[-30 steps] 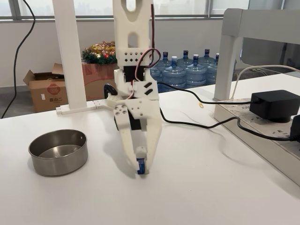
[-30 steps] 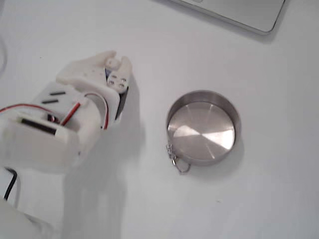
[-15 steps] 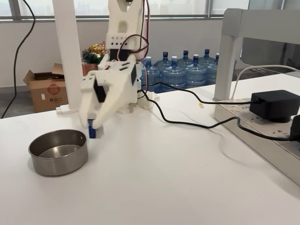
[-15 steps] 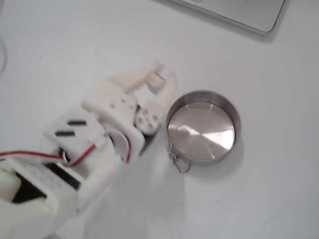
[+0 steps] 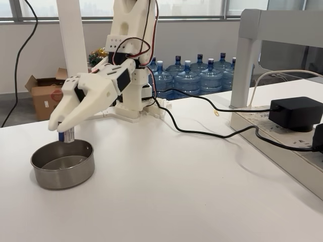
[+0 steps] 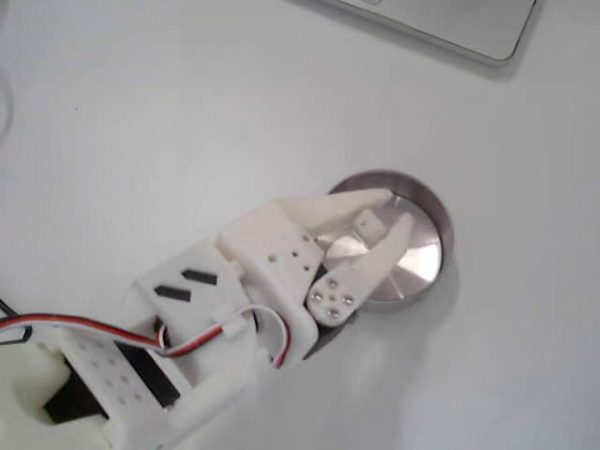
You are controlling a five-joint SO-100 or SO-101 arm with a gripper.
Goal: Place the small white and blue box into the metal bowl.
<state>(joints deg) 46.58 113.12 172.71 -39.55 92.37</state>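
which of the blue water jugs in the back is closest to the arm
The leftmost water jug, right beside the arm's white base; the other jugs stand farther right.

You've got one fixed camera low at the tabletop's (image 5: 202,201) front edge, facing across it toward the arm's base and the far windows, fairly close. Your other fixed camera looks straight down, tighter. Both share the metal bowl (image 5: 62,164) (image 6: 427,267) and the gripper (image 5: 61,126) (image 6: 384,214) above it.
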